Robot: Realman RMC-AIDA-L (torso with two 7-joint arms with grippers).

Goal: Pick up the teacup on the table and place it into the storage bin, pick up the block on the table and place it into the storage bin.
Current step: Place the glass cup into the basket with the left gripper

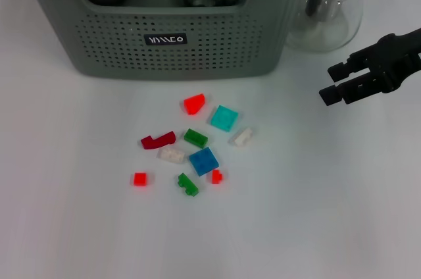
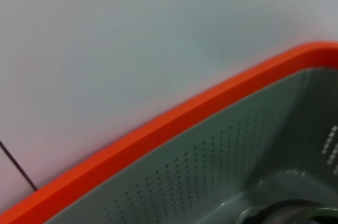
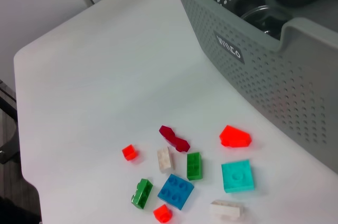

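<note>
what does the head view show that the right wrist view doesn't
Only the head view shows the right tool, hanging over the table beside the glass teapot, which also appears only there. Only the right wrist view shows the table's edge and the floor beyond it. Both share the storage bin with its black label, dark items inside it, and the scattered blocks in front, including the blue block and the teal block.

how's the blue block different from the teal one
The blue block is darker and lies in the middle of the cluster; the teal block is paler and lies nearer the bin. The right wrist view shows four studs on the blue, one on the teal. Both are flat squares lying on the table.
</note>
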